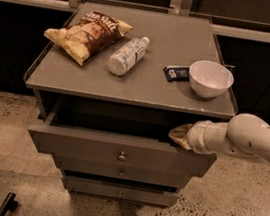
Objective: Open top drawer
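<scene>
The top drawer [84,145] is standing partly pulled out beneath the table [153,90], its grey front panel sitting forward of the middle drawer front [90,168] and the bottom drawer front [92,188], with a dark gap showing behind it. Its small round knob [122,155] is sitting at the panel's middle. The gripper [181,135] is reaching in from 3 o'clock on a pale arm [251,140] and resting at the drawer's upper right corner, at about 2 o'clock from the knob; it is closed. On the table, a chip bag [87,34] is lying at 10 o'clock, a plastic bottle [126,55] is lying on its side just beside it, and a small dark packet [176,73] is lying just beside a white bowl [210,79] at 3 o'clock.
</scene>
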